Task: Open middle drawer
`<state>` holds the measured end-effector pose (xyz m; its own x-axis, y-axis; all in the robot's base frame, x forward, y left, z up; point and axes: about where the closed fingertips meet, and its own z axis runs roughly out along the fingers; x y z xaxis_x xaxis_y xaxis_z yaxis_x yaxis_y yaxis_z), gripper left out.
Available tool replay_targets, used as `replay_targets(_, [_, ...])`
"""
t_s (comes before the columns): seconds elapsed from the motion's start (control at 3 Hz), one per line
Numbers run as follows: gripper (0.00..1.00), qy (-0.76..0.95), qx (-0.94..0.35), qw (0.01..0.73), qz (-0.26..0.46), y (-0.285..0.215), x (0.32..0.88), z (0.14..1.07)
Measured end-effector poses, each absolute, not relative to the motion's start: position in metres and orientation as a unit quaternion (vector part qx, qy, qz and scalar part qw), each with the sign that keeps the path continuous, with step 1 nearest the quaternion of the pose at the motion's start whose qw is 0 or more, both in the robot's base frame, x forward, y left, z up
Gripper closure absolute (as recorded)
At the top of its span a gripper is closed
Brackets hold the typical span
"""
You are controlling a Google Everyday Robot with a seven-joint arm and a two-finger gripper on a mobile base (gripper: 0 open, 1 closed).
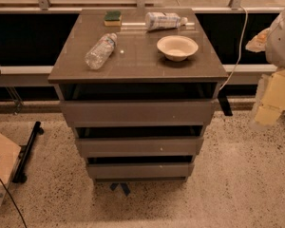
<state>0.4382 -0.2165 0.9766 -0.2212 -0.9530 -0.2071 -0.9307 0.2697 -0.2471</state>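
Where the speckled floor (pixel 247 184) meets the left edge, we see a cardboard box (pixel 1 167) with a black stand (pixel 27 151) just beside it. Right of these is a grey-brown cabinet (pixel 137 63) with three flat drawer fronts stacked one below another. The middle drawer (pixel 138 146) sits between the tallest front above and the smallest front below, near the cabinet's centre, with a dark gap showing along its upper edge. On the cabinet top, a clear plastic bottle (pixel 100 51) lies on its side at the left, and a green and yellow sponge (pixel 112 18) rests at the far edge. A white bottle (pixel 164 20) lies on its side to the sponge's right. Nearer to us is a pale bowl (pixel 177 47), upright. A white cable (pixel 237 46) hangs past the cabinet's right side. At the far right edge is the gripper (pixel 282 34), a white rounded body cut by the frame and well apart from the drawers; we cannot tell whether it is open or closed. The yellow piece below is one of its fingers.
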Motion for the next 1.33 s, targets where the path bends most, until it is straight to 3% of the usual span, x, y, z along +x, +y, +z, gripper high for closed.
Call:
replay_targets(1.0, [0.0, 0.761, -0.613, 0.209, -0.032, -0.206, 0.437, 0.948])
replay_targets(1.33, [0.0, 0.764, -0.607, 0.208, -0.058, -0.213, 0.456, 0.891])
